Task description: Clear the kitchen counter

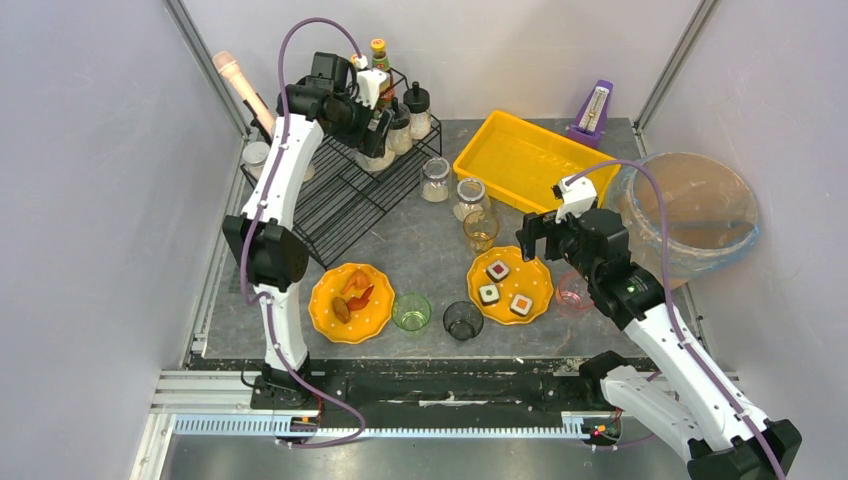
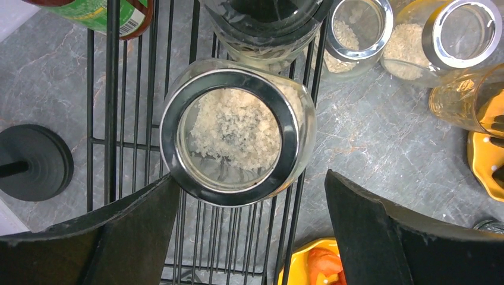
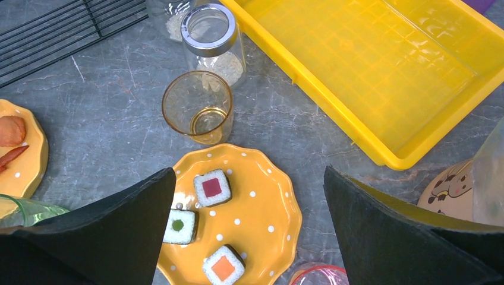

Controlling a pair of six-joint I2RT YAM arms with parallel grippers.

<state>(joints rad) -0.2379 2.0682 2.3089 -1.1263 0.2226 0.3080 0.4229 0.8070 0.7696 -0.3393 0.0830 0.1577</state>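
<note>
left gripper [image 1: 374, 138] sits upper left in the top view, over the black wire rack [image 1: 335, 200]; fingers [image 2: 107, 243] spread wide, gripping nothing; left wrist view: grain jar [image 2: 238, 127], steel rim, white grains inside, stands upright on the rack wires just ahead of the tips; clear gap to the finger at right of frame; tip at left of frame sits right at the rim, can't tell if it touches; sauce bottle [image 1: 380, 58] and other jars further back on the rack

right gripper [image 1: 533, 240] is centre-right in the top view; fingers [image 3: 404, 237] fully apart, nothing between them; right wrist view, below them: sushi plate [image 3: 264, 205], orange with white dots, three sushi pieces [image 3: 212, 187] on it; amber glass [image 3: 198, 107] just above the plate in frame; yellow tray [image 3: 368, 71] upper right

surface [image 1: 420, 240]: dark grey, pale veining, fills the middle of the top view and carries the lot; rack at left, tray upper centre-right, two more jars [image 1: 435, 180] between them; second orange plate [image 1: 325, 300] with food at lower centre-left; green glass [image 1: 411, 312] and dark glass [image 1: 462, 320] between the two plates near the lower edge; pink glass [image 1: 572, 293] just right of the sushi plate, partly under the right arm; translucent tub [image 1: 690, 215] at right edge of frame; purple metronome [image 1: 597, 108] behind the tray
</note>
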